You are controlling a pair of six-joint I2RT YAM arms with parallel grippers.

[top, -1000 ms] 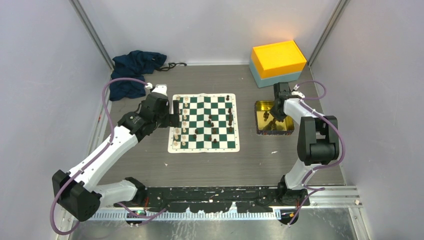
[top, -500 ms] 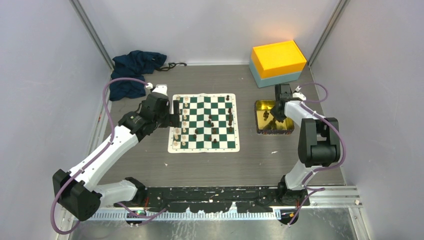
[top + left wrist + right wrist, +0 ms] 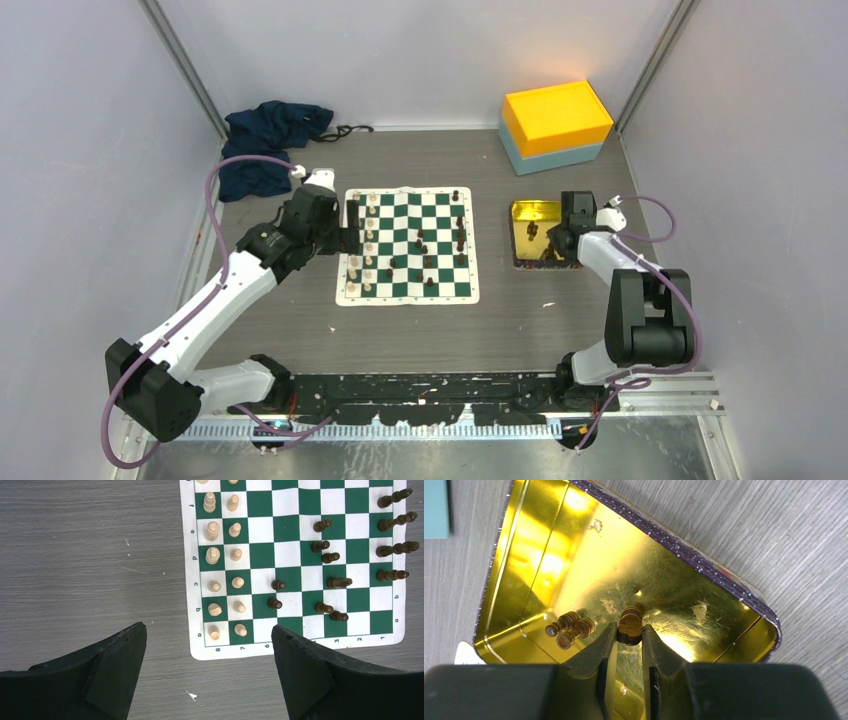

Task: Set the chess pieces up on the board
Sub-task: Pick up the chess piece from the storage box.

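My right gripper (image 3: 629, 636) is nearly closed, its two fingers pinching a dark piece (image 3: 630, 622) low in the middle of the wrist view, inside the gold tray (image 3: 574, 540). Just left of it in the same tray lie two more dark pieces (image 3: 569, 630). My left gripper (image 3: 208, 630) hangs wide open and holds nothing, above the lower left corner of the board (image 3: 295, 535). There, cream pieces (image 3: 234, 555) fill two columns along the left edge, and other dark pieces (image 3: 330, 557) stand scattered toward the right. From above, the tray sits on the bench (image 3: 500, 320) right of the board, apart from it.
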